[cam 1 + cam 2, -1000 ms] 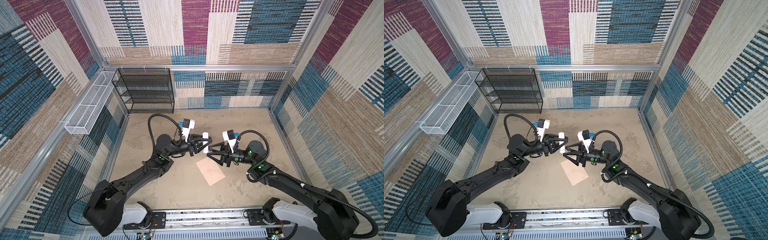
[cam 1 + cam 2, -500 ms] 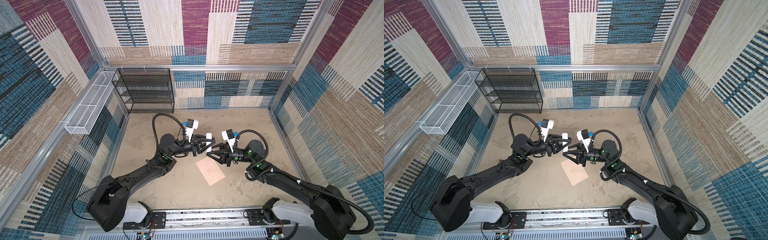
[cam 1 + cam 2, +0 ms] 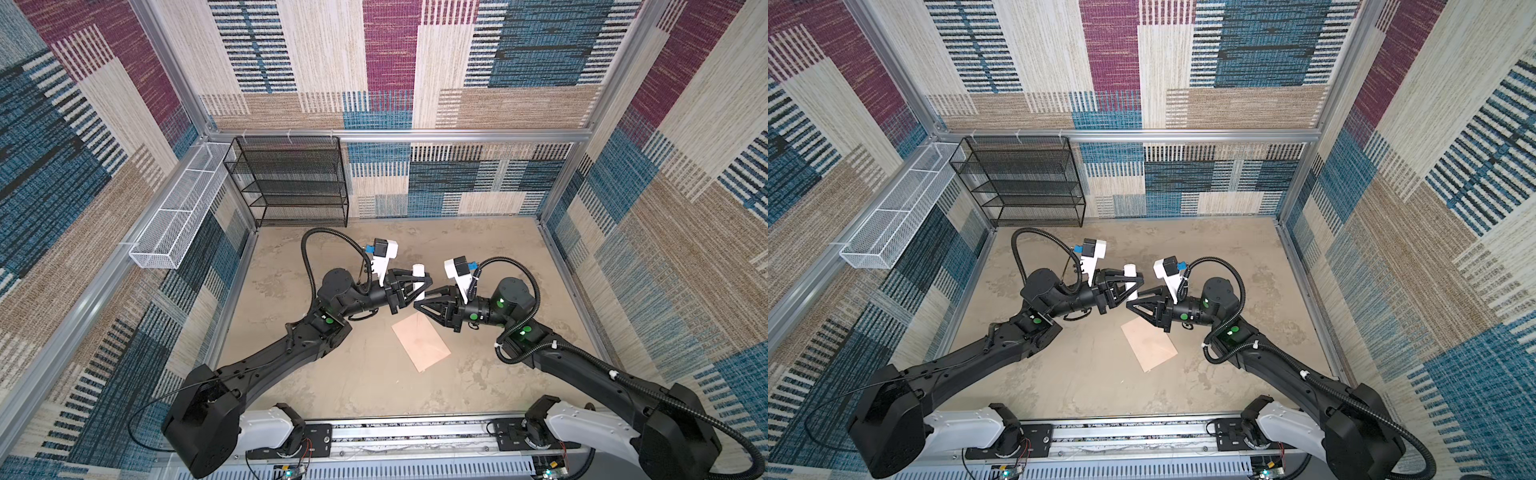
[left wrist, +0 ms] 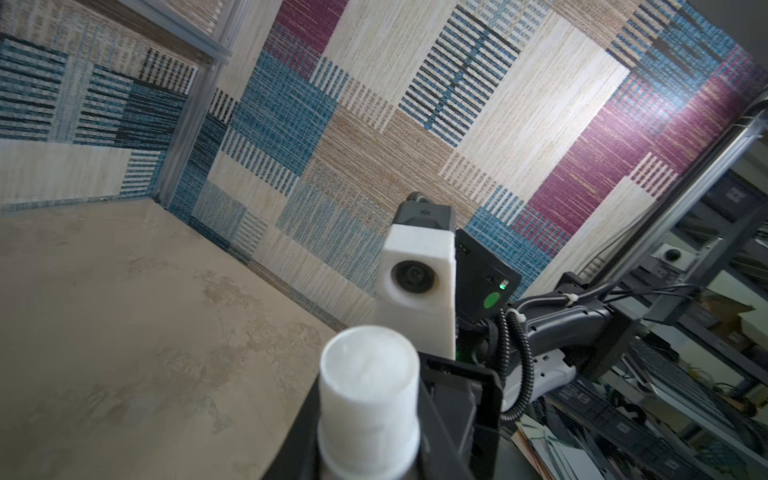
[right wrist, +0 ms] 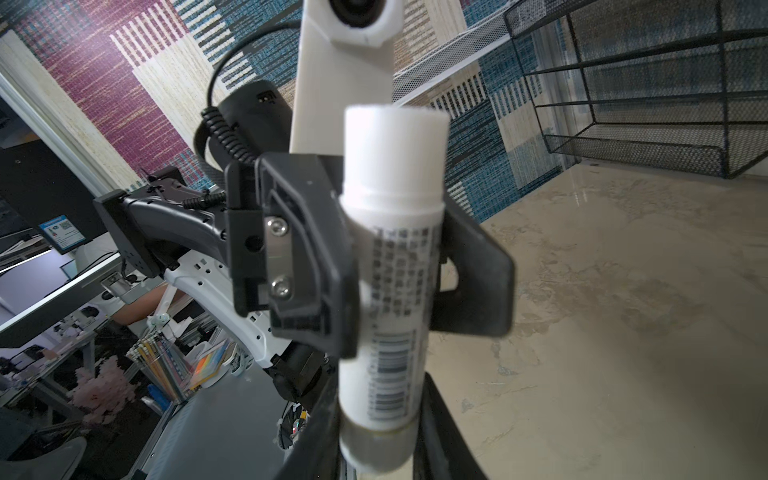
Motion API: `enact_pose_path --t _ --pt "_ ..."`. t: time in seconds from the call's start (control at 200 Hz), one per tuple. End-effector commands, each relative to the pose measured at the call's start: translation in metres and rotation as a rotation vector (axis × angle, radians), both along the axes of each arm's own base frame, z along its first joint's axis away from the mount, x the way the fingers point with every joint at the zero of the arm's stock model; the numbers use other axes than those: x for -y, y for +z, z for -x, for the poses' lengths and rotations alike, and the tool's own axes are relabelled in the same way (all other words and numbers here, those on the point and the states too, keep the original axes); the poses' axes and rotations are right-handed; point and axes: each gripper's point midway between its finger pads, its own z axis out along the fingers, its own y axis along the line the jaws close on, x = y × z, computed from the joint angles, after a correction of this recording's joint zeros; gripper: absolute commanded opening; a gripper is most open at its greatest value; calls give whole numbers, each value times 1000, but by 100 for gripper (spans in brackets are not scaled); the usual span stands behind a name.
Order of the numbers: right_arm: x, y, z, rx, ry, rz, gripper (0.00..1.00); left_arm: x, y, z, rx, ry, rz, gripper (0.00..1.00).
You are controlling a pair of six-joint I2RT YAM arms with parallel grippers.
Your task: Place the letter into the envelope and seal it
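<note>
peach-pink envelope flat; left fingers and right fingers tight on white tube

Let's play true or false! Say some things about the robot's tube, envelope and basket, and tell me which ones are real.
1. The left gripper holds the tube. True.
2. The tube lies on the table. False: it is held up in the air.
3. The envelope lies flat on the table. True.
4. The basket stands on the table. False: it hangs on the wall.
</note>
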Motion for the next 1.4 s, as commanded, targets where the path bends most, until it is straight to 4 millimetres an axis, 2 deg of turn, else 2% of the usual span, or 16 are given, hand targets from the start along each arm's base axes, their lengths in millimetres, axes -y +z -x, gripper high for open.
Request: enact_pose_path --t 0.0,0.205,0.471,0.696,0.811,0.917,1.052,1.247,1.397 --pt "2 10 -17 45 -172 37 22 -10 -41 -26 -55 187 -173 0" --pt "-4 21 -25 80 -370 103 20 -19 -53 -35 -73 306 -199 0" --pt "-20 32 -25 108 -500 168 20 -19 -55 -34 -53 359 -231 0" --pt "-39 27 -20 123 -549 242 21 -19 -56 -34 -49 384 -241 0" --pt "-45 22 -17 127 -542 265 27 -19 -55 -34 -45 388 -235 0" --pt "-37 18 -12 159 -542 252 42 -24 -51 -35 -42 408 -216 0" --pt "-23 10 -5 209 -512 249 56 -30 -37 -31 -27 385 -177 0" --pt "7 -7 -8 165 -400 199 59 -43 -14 -25 -18 285 -55 0" --pt "14 -2 6 206 -257 109 60 -50 7 -15 12 131 67 0"
